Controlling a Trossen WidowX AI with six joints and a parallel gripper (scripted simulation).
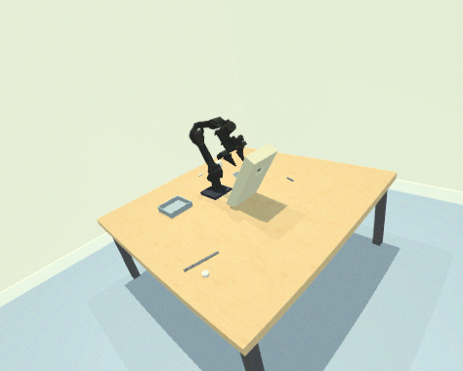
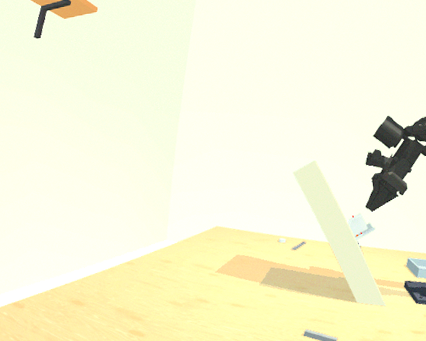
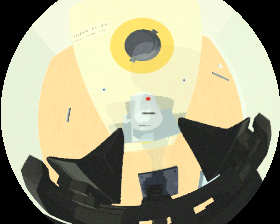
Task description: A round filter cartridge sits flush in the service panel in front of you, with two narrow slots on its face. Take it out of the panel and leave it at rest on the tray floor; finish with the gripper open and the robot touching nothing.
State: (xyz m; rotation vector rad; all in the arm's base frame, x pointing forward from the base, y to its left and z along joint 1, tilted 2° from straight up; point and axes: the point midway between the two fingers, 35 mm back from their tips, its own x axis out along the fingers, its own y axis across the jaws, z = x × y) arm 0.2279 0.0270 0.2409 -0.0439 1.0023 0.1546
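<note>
The white filter cartridge is out of the panel. It appears to rest on a small blue-grey ledge low on the panel's front, a red dot and two dark slots showing. The panel's round opening, ringed in yellow, is empty. My gripper is open and empty, above the ledge; in the wrist view the cartridge shows between the fingertips, beyond them. The blue-grey tray holds nothing that I can see.
The panel leans over the wooden table, close in front of the arm's base. A long grey bar and a small white piece lie beyond the tray. A short grey bar lies on the panel's other side.
</note>
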